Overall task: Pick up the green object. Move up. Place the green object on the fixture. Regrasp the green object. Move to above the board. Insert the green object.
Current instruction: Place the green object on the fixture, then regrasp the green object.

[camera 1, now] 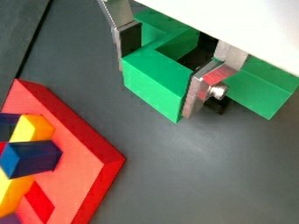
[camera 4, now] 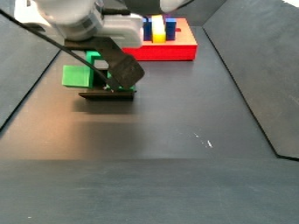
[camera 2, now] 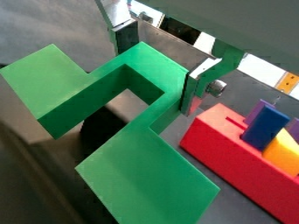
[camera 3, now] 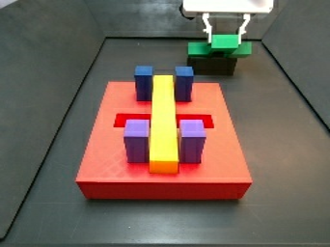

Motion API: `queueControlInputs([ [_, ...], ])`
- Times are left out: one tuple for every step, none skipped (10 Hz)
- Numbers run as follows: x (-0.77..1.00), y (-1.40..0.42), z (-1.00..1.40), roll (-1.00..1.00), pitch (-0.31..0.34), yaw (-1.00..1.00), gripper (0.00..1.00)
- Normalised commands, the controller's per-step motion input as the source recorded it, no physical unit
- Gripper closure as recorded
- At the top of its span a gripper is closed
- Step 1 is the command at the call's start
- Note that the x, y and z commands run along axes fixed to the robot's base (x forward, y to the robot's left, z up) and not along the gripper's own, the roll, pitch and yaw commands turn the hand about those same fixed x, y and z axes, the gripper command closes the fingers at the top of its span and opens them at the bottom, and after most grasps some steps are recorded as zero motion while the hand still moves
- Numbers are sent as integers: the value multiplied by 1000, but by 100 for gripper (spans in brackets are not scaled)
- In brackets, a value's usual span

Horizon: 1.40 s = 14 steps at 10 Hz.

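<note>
The green object point(camera 3: 222, 45) is a bright green stepped block sitting at the top of the dark fixture point(camera 3: 213, 65) at the far end of the floor. In a side view it overhangs the fixture point(camera 4: 107, 94) to one side, the green object point(camera 4: 79, 76) showing beside the arm. My gripper point(camera 3: 226, 35) comes down onto it at a tilt. In both wrist views the silver fingers point(camera 1: 205, 85) press both sides of the raised middle of the green object point(camera 1: 156, 80), so my gripper point(camera 1: 160, 73) is shut on it. I cannot tell whether the block bears on the fixture.
The red board point(camera 3: 114, 164) lies in the middle of the floor with a long yellow bar point(camera 3: 162, 121), blue posts point(camera 3: 143, 77) and purple posts point(camera 3: 137, 143). Its corner shows close by in a wrist view as the board point(camera 2: 228, 149). Dark raised walls border the floor.
</note>
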Motion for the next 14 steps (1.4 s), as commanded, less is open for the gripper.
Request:
queueControlInputs([
  [-197, 240, -77, -77, 40, -106, 100],
  [-174, 209, -31, 0, 29, -114, 100],
  [-83, 29, -23, 0, 0, -37, 100],
  [0, 0, -17, 0, 0, 0, 100],
  [-74, -6, -106, 0, 0, 0, 100],
  [-74, -11, -91, 0, 11, -6, 100],
  [-43, 0, -94, 111, 14, 0, 100],
  [-160, -6, -6, 440, 0, 0, 100],
  [-149, -43, 0, 386, -60, 0, 100],
  [0, 0, 0, 0, 0, 0, 0],
  [0, 0, 711, 0, -440, 109, 0],
  [-166, 0, 960, 54, -449, 63, 0],
  [-186, 0, 974, 180, -463, 63, 0],
  [-134, 0, 951, 294, -491, 80, 0],
])
